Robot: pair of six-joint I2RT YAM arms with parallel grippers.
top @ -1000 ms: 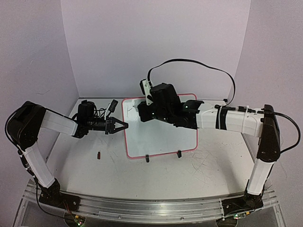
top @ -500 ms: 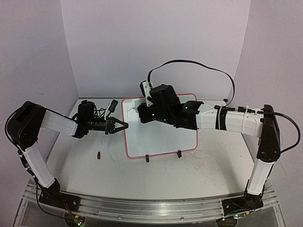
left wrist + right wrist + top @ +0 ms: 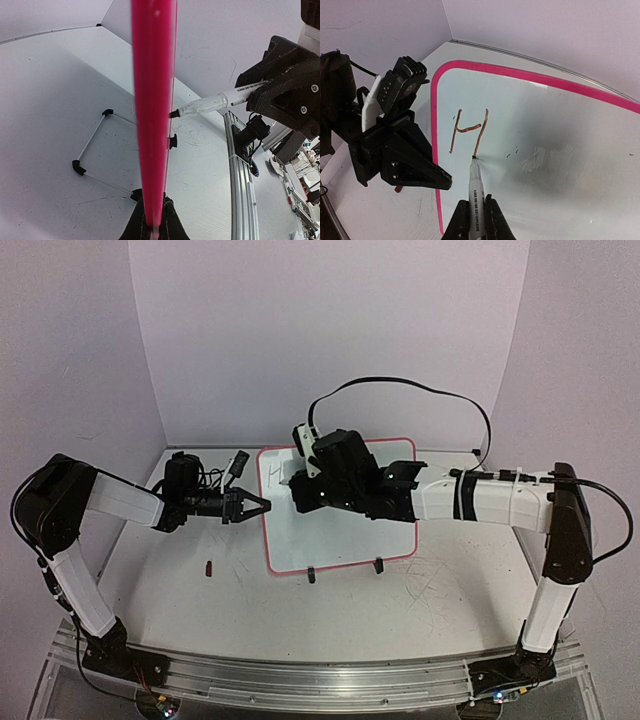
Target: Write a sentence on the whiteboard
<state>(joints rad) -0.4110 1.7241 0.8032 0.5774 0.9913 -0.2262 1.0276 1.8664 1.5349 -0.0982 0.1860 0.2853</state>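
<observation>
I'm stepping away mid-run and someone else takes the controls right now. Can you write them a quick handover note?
Left gripper: shut on the whiteboard at its left frame edge, bracing it.
Right gripper: shut on the marker, with the tip at the foot of the right stroke of the H.
Done: one capital H near the board's top left corner.
Left: all the lettering after it; the writing surface is otherwise bare apart from a few specks.

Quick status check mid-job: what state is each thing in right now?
Glossy white pink-framed whiteboard: left edge clamped, mostly blank.
Thin handwritten sentence: only "H" written.
Slim white-barrelled marker: uncapped, tip on board below H's right stroke.
Left gripper: shut on whiteboard frame.
Right gripper: shut on marker.
</observation>
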